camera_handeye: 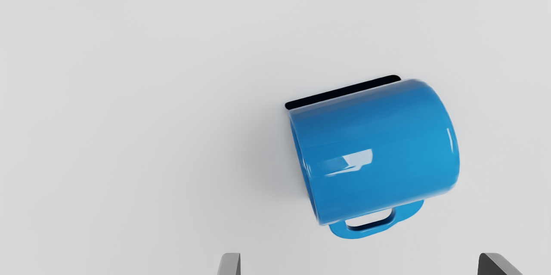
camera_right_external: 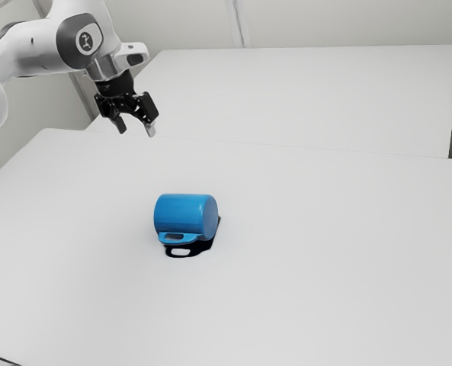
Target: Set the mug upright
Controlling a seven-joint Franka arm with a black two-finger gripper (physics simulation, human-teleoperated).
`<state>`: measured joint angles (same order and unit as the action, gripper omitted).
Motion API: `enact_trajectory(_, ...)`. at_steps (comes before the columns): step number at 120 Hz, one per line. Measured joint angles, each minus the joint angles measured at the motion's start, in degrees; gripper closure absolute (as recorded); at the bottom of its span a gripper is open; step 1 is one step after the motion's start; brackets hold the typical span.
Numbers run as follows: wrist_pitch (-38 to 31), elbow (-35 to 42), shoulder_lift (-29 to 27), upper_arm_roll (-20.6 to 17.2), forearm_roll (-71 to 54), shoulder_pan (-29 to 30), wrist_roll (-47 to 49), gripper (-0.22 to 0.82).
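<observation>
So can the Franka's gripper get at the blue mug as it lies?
Probably yes: the gripper is open and raised off the table, with nothing visible between it and the mug, which lies on its side.

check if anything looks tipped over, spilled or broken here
The blue mug looks out of place: it lies on its side on the white table instead of standing on its base, with its mouth toward the exterior view's left. I see no spill, crack or chip.
</observation>
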<state>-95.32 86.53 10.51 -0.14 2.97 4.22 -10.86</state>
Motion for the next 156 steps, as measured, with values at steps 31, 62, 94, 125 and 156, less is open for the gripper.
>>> enact_trajectory(31,0.10,0.34,-0.39,0.02,0.02,-0.06,0.57,0.00)
enact_trajectory(62,0.82,2.56,-1.94,0.65,4.72,-0.72,0.91,0.00)
enact_trajectory(94,3.26,7.52,-0.64,11.04,26.50,0.97,-4.55,0.00)
enact_trajectory(125,5.54,10.90,8.69,12.55,45.85,5.80,-15.18,0.00)
enact_trajectory(156,6.16,16.61,12.74,13.57,54.63,6.83,-23.89,0.00)
